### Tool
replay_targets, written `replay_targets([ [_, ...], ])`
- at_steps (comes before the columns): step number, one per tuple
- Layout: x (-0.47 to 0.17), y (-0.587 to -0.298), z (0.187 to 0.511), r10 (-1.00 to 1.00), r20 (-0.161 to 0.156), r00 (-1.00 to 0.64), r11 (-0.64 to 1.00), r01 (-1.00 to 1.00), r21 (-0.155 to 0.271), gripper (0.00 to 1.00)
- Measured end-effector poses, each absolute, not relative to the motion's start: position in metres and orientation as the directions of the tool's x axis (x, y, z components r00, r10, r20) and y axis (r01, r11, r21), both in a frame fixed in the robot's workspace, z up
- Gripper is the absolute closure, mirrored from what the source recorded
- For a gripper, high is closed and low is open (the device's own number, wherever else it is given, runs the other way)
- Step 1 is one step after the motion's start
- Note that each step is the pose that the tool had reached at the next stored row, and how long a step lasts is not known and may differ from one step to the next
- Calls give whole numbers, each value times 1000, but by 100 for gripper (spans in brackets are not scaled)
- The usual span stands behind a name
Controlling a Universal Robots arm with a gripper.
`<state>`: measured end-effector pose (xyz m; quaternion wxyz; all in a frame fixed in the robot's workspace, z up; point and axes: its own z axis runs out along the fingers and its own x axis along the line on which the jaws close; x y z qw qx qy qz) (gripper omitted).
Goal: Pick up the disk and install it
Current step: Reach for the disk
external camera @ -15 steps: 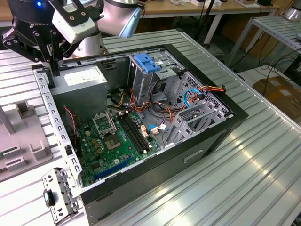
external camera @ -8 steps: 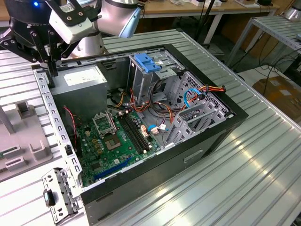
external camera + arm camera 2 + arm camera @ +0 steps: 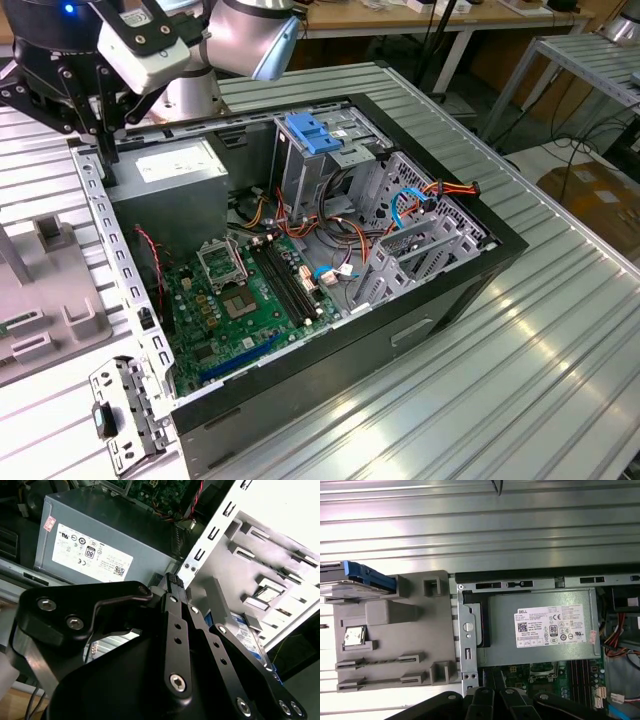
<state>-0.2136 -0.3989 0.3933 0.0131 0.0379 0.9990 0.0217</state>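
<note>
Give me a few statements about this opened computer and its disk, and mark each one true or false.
1. The computer case lies open, with its green board showing. True.
2. The disk is already fitted inside the case. False: it rests at the grey holder, outside the case.
3. The grey power-supply box carries a white sticker. True.
4. The latch on top of the tall metal cage is red. False: it is blue.
</note>
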Motion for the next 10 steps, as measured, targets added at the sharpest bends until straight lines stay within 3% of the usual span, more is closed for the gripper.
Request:
replay_targets([
  [10, -221, -399, 393, 76, -25, -997, 996, 75, 44, 89],
])
